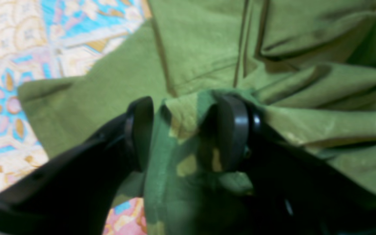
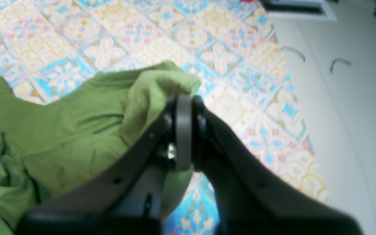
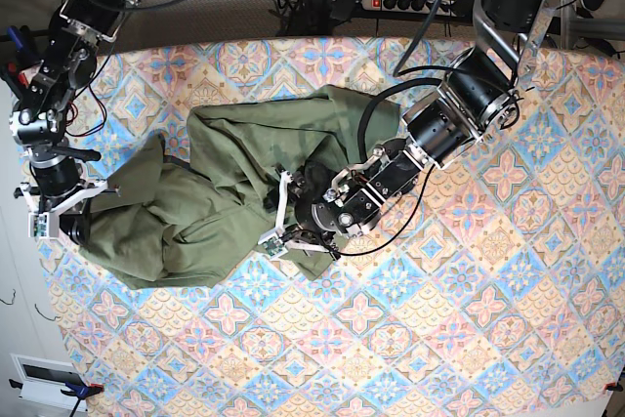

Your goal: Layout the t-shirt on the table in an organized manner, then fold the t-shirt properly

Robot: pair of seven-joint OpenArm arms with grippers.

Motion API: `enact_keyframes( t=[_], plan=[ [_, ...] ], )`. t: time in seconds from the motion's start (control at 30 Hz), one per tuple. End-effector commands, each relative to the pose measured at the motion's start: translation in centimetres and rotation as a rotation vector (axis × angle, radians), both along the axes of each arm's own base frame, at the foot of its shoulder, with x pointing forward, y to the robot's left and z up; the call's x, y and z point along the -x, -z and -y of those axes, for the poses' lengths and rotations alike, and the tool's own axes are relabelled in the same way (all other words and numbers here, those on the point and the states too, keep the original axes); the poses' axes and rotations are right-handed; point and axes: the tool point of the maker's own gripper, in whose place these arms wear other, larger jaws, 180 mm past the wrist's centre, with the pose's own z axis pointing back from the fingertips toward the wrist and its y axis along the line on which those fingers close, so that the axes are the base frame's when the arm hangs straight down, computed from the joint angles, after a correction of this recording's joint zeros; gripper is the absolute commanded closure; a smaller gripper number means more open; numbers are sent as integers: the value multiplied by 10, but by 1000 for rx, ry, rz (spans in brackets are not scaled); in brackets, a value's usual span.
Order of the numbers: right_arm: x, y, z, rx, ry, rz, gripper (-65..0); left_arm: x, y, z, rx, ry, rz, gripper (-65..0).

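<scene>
The left claw (image 1: 188, 130) stands spread with a bunch of the t-shirt (image 3: 234, 192) between its pads; the right claw (image 2: 184, 130) is clamped on an edge. Laying out is in hand; next, pull apart. The olive shirt lies crumpled on the desk (image 3: 469, 339).

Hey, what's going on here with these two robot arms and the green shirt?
Two arms are working an olive-green t-shirt that lies crumpled on the patterned table. The right gripper is shut on a bunched edge of the shirt at one end. The left gripper sits at the shirt's middle, jaws apart with a fold of cloth between them. The shirt is not yet laid flat, so folding hasn't begun.
</scene>
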Motion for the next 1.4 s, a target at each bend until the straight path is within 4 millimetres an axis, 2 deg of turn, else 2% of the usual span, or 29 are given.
enact_keyframes(
  t=[0.0,0.07,0.13,0.2,0.27,0.33,0.53,0.6,0.77,0.83,0.97,1.03,1.13,1.23,1.3,1.37],
  plan=[
    [-6,-24,1,15,-9,77,-2,-11,-22,16,57,5,30,-309],
    [-6,-24,1,15,-9,77,-2,-10,-17,15,70,-12,-3,-304],
    [-6,-24,1,15,-9,77,-2,-9,-16,16,82,-19,-19,-269],
    [-6,-24,2,15,-7,78,-2,-8,-17,17,89,-20,-26,-200],
    [-6,-24,2,15,-7,78,-2,-7,-16,17,90,-21,-28,-83],
    [-6,-25,2,16,-8,79,-2,-7,-16,17,89,-21,-29,0],
    [-6,-25,2,15,-7,80,-2,-11,-19,13,88,-29,-22,0],
    [-6,-25,2,15,-5,81,-2,-15,-21,4,88,-41,-15,0],
    [-6,-31,1,23,-8,97,-2,-41,-73,-22,193,-103,81,0],
    [-6,-32,1,23,-8,100,-2,-49,-84,-38,219,-150,69,0],
    [-6,-32,1,22,-9,102,-1,-66,-120,-75,320,-241,71,0],
    [-6,-33,1,22,-9,105,-1,-70,-130,-91,348,-270,72,0],
    [-6,-33,1,22,-9,105,-1,-70,-140,-104,387,-286,63,0],
    [-6,-32,1,22,-9,102,-1,-61,-134,-96,380,-257,43,0],
    [-6,-32,1,22,-10,101,-1,-46,-119,-74,350,-198,10,-7],
    [-6,-31,1,22,-10,100,-1,-35,-105,-55,326,-152,-23,-88]
  ],
)
